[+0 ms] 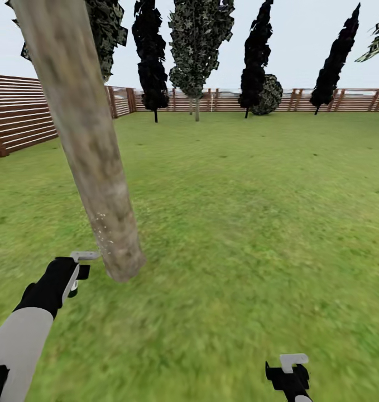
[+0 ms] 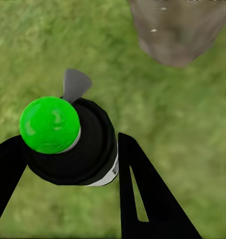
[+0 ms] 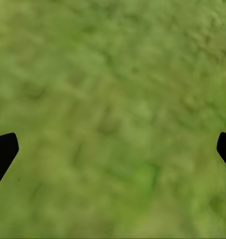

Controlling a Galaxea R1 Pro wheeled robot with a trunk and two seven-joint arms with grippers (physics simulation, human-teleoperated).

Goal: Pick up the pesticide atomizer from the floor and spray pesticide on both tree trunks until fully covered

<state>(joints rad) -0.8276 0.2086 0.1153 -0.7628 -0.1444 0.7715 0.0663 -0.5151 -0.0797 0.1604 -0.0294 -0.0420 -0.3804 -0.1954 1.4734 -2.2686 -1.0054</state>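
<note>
1. Left gripper (image 2: 68, 164) is pinching the pesticide atomizer (image 2: 68, 142) (green cap), hovering just beside the tree trunk (image 1: 94, 167) base.
2. Right gripper (image 3: 113, 149) is hanging spread wide over the floor (image 3: 113, 89).

Green-capped black atomizer (image 2: 68, 144) beside leaning mottled trunk (image 1: 86, 139).

Flat, even daylight under a pale sky (image 1: 301, 44) — no strong shadows; the grass (image 1: 239, 223) looks smeared and blurry throughout.
</note>
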